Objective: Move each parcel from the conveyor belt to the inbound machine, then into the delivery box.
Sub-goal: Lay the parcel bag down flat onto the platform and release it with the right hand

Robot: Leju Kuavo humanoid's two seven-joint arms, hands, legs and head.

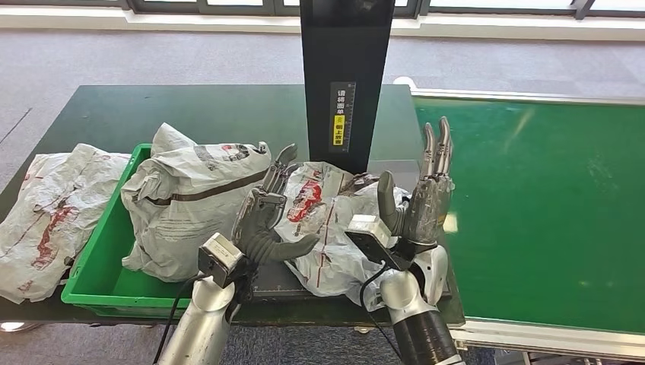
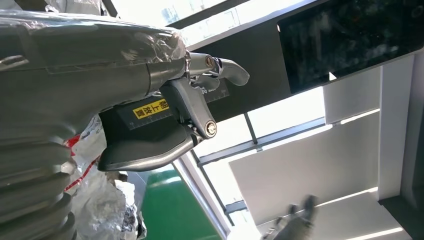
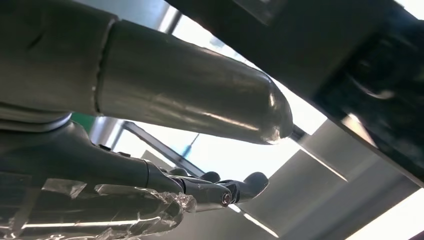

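Observation:
A crumpled grey parcel [image 1: 331,228] with red print lies on the dark platform of the inbound machine [image 1: 346,76], below its black upright column. My left hand [image 1: 266,217] hovers at the parcel's left side with fingers spread and holds nothing; the left wrist view shows those fingers [image 2: 200,107] before the column's yellow label. My right hand [image 1: 426,194] stands upright at the parcel's right side, fingers straight and apart, holding nothing. A larger grey parcel [image 1: 190,198] fills the green delivery box [image 1: 99,258].
Another flattened grey parcel [image 1: 49,209] lies on the dark table left of the box. The green conveyor belt [image 1: 548,205] runs along the right with a metal rim. Grey carpet lies beyond the table.

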